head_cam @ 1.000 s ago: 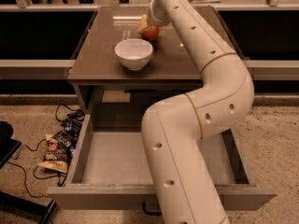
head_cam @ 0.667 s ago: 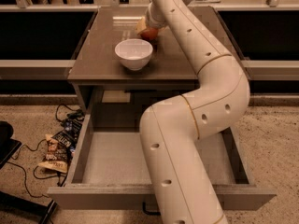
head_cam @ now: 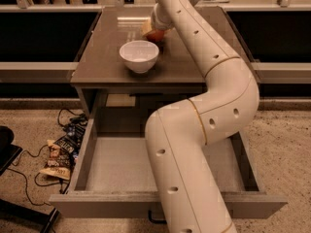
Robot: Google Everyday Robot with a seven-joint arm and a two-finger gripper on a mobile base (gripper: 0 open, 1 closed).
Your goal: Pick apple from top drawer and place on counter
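The small red apple (head_cam: 156,35) is at the back of the glossy grey-brown counter (head_cam: 184,62), just behind and to the right of the white bowl. My gripper (head_cam: 153,29) is at the end of the long white arm, right at the apple and partly covering it from above. I cannot tell whether the apple rests on the counter or hangs just above it. The top drawer (head_cam: 121,161) is pulled wide open below the counter. The part of its floor not hidden by the arm shows nothing in it. Its dark handle (head_cam: 156,218) peeks out under the front panel.
A white bowl (head_cam: 139,55) stands on the counter near its front, left of centre. The big white arm (head_cam: 204,130) crosses the drawer and the counter's right half. Cables and snack packets (head_cam: 58,154) lie on the floor to the left. Pale ledges (head_cam: 34,71) flank the cabinet.
The arm has shifted a little, its elbow swinging slightly left. The gripper and the apple stay at the back of the counter, a touch lower. The bowl and drawer have not moved.
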